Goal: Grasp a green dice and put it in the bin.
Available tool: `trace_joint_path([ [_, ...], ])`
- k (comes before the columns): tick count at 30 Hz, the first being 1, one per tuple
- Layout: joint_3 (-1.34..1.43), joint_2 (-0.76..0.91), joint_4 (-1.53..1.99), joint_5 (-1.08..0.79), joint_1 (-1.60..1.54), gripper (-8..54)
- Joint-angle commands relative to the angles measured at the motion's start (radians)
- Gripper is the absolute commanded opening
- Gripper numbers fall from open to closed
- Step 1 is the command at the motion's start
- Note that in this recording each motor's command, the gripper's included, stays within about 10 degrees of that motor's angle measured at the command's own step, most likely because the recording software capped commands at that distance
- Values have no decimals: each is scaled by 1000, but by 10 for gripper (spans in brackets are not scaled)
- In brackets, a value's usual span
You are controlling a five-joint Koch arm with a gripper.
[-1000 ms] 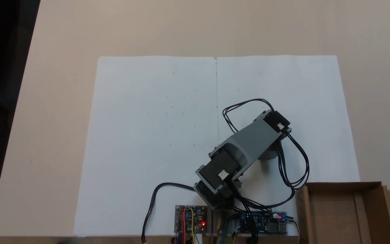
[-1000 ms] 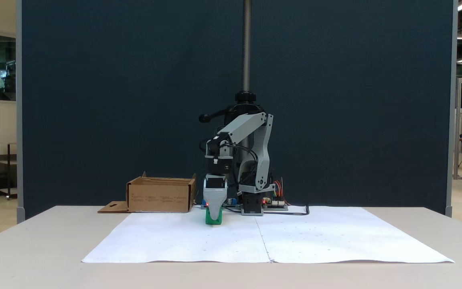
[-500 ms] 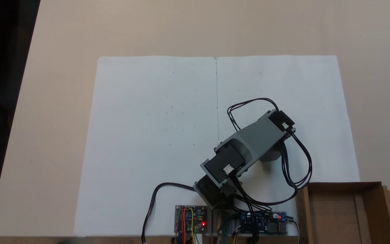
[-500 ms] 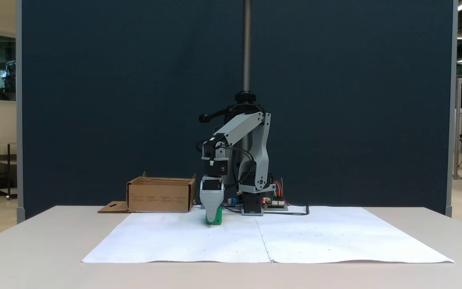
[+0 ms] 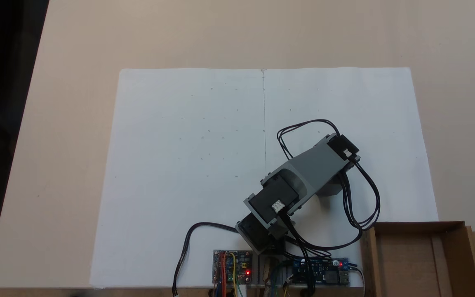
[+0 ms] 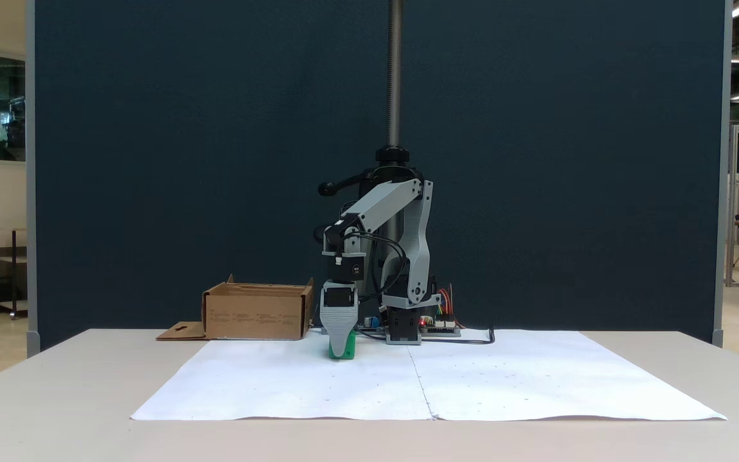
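The gray plastic robot arm has swung a little toward the shallow brown cardboard box since a second ago. Its pincer moved that way too and came down a tiny bit. In the last half second almost nothing moved. The arm looks stopped over the cube.

The small bright green dice sits on the big white paper sheet, near the back edge of the desk, just beside the arm's base. The pincer's gray tip hangs right in front of the dice and hides its middle. Only one tip shows, so I cannot tell if the pincer is open, closed, or squeezing the dice. The dice seems to rest on the paper, not lifted.

In the fixed view from above, the arm covers the dice, and the box sits at the bottom right corner of the desk.

I think the grab is just about to happen or has just begun. The lift and the trip to the box are not done yet. The box is close, so the trip should be short.

Counting: one green dice, one cardboard box, one arm with one pincer, one paper sheet with a crease down the middle, and two small circuit boards with red lights by the arm's base.
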Motion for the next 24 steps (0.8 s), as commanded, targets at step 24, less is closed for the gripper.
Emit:
trace_joint_path([
  [24, -311, 147, -117, 296, 5, 121],
])
